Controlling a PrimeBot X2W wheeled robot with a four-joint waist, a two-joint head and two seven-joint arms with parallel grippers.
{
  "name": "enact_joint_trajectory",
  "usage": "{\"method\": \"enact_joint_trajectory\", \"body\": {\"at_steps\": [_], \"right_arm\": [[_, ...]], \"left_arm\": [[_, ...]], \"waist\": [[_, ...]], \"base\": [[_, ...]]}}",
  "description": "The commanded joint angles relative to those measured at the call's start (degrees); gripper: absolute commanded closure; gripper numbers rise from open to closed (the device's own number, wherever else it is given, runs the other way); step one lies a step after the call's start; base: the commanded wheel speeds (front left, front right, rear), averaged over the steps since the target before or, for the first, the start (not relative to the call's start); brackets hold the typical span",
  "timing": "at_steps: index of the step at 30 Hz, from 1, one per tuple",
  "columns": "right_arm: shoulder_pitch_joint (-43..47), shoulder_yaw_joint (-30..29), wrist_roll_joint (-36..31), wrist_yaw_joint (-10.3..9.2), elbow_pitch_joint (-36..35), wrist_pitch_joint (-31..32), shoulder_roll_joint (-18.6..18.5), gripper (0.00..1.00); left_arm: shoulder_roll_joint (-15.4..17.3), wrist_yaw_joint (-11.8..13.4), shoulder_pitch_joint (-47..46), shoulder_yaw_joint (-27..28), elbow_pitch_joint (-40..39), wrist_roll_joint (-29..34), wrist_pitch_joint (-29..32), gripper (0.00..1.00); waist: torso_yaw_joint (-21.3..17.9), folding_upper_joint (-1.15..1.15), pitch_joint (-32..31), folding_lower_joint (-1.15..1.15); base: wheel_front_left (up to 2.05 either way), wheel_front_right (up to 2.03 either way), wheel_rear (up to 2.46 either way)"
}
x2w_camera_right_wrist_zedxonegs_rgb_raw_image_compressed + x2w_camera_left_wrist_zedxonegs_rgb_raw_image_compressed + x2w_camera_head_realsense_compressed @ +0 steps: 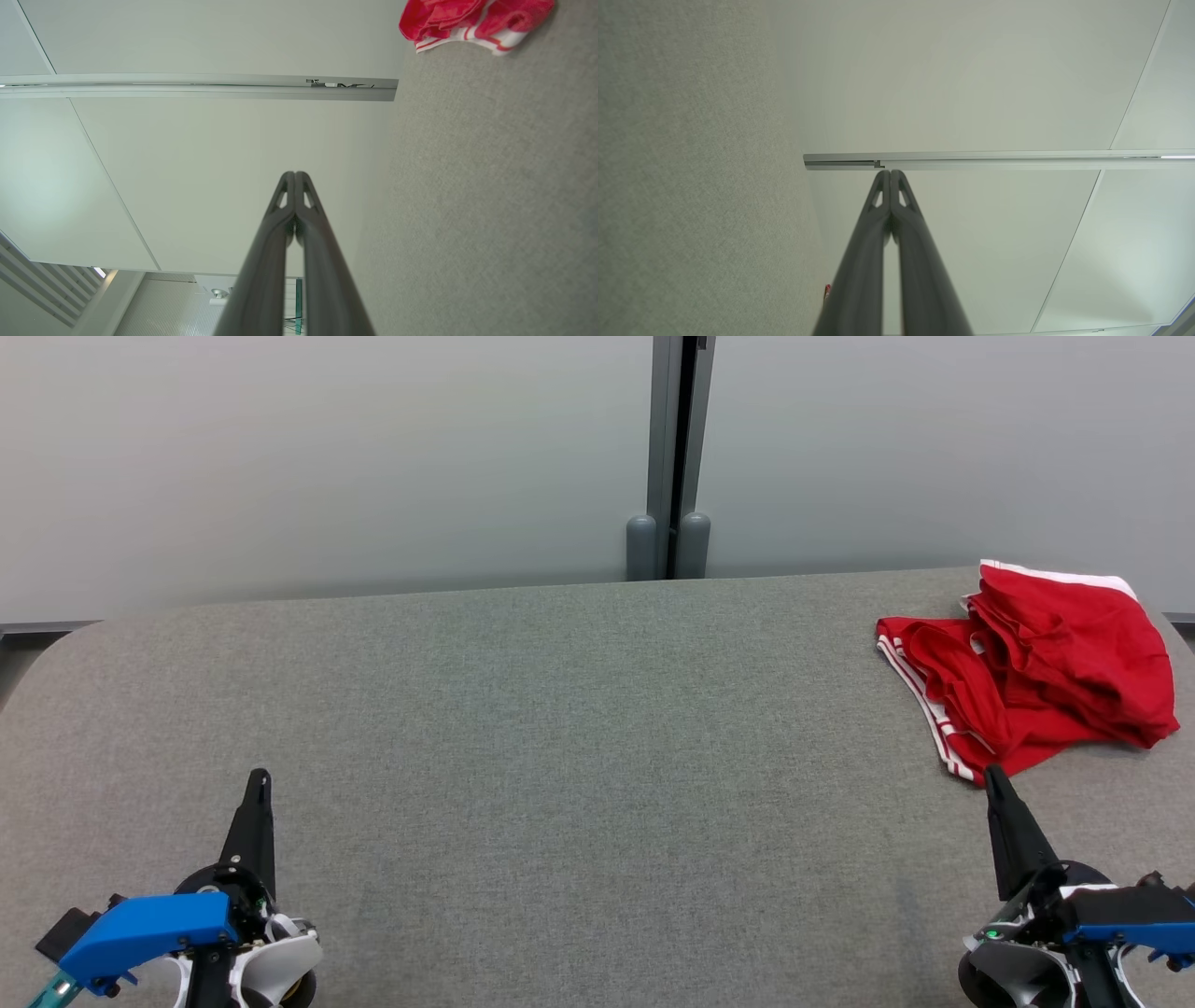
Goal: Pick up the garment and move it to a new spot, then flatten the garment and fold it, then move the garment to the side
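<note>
**While Both Hands Sit Clenched, Garment Lies Crumpled at Far Right of Table**

Where the grey table meets its far right corner, the red garment with white striped trim lies in a loose heap, unfolded, close to the back edge. The left hand is at the near left, fingers pressed together on nothing, well apart from the garment. The right hand is at the near right, likewise clenched and empty. Its tip is near the striped hem. The right wrist view shows the fingers clear of the cloth. Pale wall panels stand behind the table.
</note>
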Motion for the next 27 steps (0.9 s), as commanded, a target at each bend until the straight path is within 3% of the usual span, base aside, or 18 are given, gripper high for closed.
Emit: {"method": "enact_joint_trajectory", "body": {"at_steps": [1,27], "right_arm": [[-0.55,-0.14,0.14,0.02,-0.2,0.14,-0.13,1.0],[-0.55,-0.12,0.15,0.02,-0.19,0.13,-0.13,1.0]], "left_arm": [[0.2,-0.54,-0.63,0.12,0.03,-0.15,0.24,1.0],[0.2,-0.55,-0.63,0.1,0.02,-0.15,0.23,1.0]], "waist": [[0.0,-0.01,0.0,0.0],[0.0,-0.01,0.0,0.0]], "base": [[0.0,0.0,0.0],[0.0,0.0,0.0]]}}
